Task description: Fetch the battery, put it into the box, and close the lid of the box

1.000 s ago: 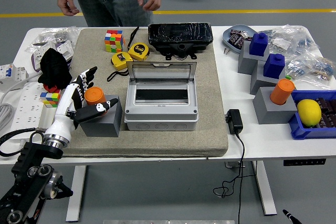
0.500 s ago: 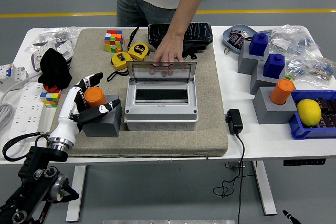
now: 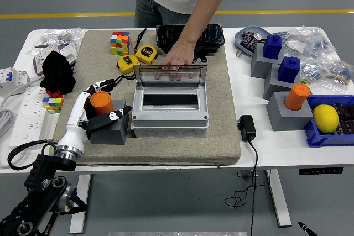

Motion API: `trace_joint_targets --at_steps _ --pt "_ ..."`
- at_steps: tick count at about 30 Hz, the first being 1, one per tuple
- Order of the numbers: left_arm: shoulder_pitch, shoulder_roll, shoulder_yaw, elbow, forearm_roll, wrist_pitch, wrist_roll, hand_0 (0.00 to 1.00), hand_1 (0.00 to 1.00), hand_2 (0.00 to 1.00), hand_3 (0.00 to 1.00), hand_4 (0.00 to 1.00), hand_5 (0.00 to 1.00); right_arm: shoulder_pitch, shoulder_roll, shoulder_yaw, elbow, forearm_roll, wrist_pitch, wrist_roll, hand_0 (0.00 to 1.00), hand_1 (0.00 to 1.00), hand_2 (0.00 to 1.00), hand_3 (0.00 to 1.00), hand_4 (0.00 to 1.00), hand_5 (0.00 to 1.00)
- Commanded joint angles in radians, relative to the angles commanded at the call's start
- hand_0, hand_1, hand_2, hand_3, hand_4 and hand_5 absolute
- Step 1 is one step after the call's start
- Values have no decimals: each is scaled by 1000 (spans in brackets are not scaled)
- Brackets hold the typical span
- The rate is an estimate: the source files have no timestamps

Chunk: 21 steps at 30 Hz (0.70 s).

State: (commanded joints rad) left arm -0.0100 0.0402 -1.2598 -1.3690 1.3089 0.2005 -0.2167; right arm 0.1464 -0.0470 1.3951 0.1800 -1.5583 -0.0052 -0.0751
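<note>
The battery (image 3: 101, 102) is an orange cylinder standing upright in a grey block (image 3: 109, 127) on the left of the mat. My left hand (image 3: 100, 105) reaches in from the lower left and flanks it. The fingers (image 3: 97, 87) are behind the battery and the thumb (image 3: 114, 117) lies in front on the block, not clamped. The grey box (image 3: 170, 115) sits mid-mat with its clear lid (image 3: 170, 75) standing up. A person's hand (image 3: 177, 63) rests on the lid's top edge. My right hand is out of view.
A Rubik's cube (image 3: 120, 42), yellow tape measures (image 3: 145, 53) and a black case (image 3: 189, 36) lie behind the box. A black cloth (image 3: 57, 72) and a small cube (image 3: 52, 103) lie at the left. A power adapter (image 3: 246, 127), grey blocks and a blue bin with a lemon (image 3: 326, 118) are at the right.
The person stepped up and laid a hand on the lid's top edge. My left hand shifted right, closing in around the battery.
</note>
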Motion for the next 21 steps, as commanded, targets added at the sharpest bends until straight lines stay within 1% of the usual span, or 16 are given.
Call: trace_joint_targets --at_steps 4,5,10,11,16,17,21 --pt "-2 0 1 -2 11 19 2 735 778 689 689 998 2 0 0 3 0 -1 0 0 791 713 716 766 998 978" --pt "-2 0 2 -2 12 22 2 581 636 493 540 983 2 0 0 3 0 -1 0 0 791 713 717 767 998 977" --pt "-3 -1 4 -2 19 35 5 581 636 493 540 983 2 1 0 3 0 2 -1 2 791 713 717 767 998 977" --pt "-3 -1 4 -2 21 36 5 445 496 415 458 942 2 1 0 3 0 3 -1 2 791 712 715 767 998 978" --pt "-4 -1 15 0 33 41 9 445 496 415 458 942 2 1 -1 7 0 1 -1 2 791 712 715 767 998 978" --pt "-5 -1 17 0 35 42 10 435 478 402 457 915 2 2 -1 8 0 1 -1 2 790 713 716 767 998 979" --pt "-6 -1 24 -3 56 58 17 435 478 402 457 915 2 2 -1 11 0 1 -2 3 790 713 716 767 998 979"
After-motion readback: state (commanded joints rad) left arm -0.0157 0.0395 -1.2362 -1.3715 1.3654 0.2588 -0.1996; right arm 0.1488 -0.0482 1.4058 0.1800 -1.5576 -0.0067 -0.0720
